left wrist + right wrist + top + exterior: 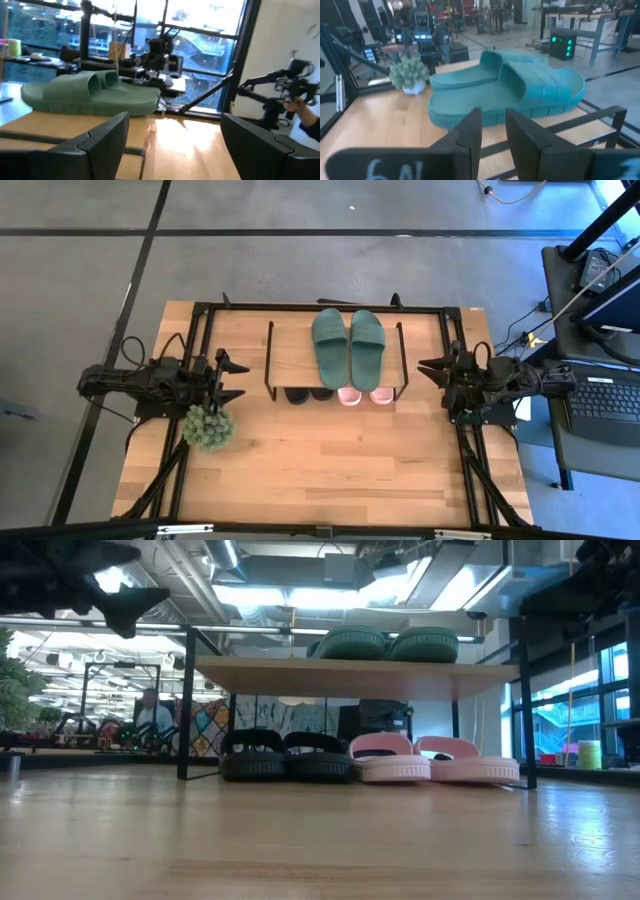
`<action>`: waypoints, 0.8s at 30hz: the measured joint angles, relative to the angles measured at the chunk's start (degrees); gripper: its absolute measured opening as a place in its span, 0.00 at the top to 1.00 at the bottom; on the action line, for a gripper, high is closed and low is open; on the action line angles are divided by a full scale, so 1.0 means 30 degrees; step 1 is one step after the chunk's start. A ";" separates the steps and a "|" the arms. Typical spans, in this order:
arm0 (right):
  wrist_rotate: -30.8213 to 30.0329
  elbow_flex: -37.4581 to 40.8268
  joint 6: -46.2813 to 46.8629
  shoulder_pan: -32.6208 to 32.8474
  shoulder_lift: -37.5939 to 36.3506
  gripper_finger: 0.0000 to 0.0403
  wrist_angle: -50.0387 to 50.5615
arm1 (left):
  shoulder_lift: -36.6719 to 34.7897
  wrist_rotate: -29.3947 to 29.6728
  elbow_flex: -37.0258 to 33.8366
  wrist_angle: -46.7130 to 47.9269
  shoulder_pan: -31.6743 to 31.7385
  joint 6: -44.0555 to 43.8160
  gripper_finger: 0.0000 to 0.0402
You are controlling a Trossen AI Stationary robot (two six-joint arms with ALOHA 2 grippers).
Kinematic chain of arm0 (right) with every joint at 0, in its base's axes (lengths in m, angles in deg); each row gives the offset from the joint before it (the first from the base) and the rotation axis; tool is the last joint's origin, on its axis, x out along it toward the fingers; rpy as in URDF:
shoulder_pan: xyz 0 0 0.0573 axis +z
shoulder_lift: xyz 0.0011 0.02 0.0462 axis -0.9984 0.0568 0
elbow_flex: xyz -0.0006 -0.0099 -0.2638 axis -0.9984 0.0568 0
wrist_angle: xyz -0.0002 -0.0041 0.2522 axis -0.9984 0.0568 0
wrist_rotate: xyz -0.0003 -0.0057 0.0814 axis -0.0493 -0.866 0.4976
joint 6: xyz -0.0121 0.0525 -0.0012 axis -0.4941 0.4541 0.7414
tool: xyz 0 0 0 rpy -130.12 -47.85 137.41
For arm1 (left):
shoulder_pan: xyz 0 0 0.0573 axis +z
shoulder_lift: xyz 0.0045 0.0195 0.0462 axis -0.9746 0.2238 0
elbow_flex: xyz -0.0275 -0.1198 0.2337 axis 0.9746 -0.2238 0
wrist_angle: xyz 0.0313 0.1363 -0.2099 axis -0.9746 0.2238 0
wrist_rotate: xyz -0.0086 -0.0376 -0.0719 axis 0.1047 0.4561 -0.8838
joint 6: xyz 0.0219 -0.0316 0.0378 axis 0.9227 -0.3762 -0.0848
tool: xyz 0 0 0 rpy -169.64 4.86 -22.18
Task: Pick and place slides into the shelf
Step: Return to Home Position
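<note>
The shelf (295,356) stands at the table's far middle. A dark green pair of slides (348,345) lies sole down on its top board. Under the board, the black pair (287,755) and the light pink pair (435,760) rest on the tabletop side by side. My left gripper (232,380) hovers left of the shelf, open and empty, pointing level at it (172,125). My right gripper (430,368) hovers right of the shelf, pointing level at the green slides (505,95). Its fingers (493,117) stand a narrow gap apart with nothing between them.
A small potted plant (207,427) stands on the table just near of my left gripper. The near half of the tabletop (330,465) is bare wood. A desk with a keyboard (605,395) stands beyond the table's right edge. A person (152,718) shows far behind the table.
</note>
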 joint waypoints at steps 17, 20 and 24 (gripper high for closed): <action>0.0197 0.4845 -0.0507 -0.0012 0.0114 0.78 -0.5999 | -0.0011 0.0372 -0.0104 0.0361 0.0002 0.0143 0.24; 0.0612 0.4881 -0.0590 0.0000 0.0053 0.78 -0.6108 | -0.0004 0.0374 -0.0104 0.0755 0.0002 0.0152 0.24; 0.0661 0.4881 -0.0506 0.0000 0.0053 0.78 -0.5954 | -0.0004 0.0380 -0.0104 0.1129 0.0002 0.0290 0.24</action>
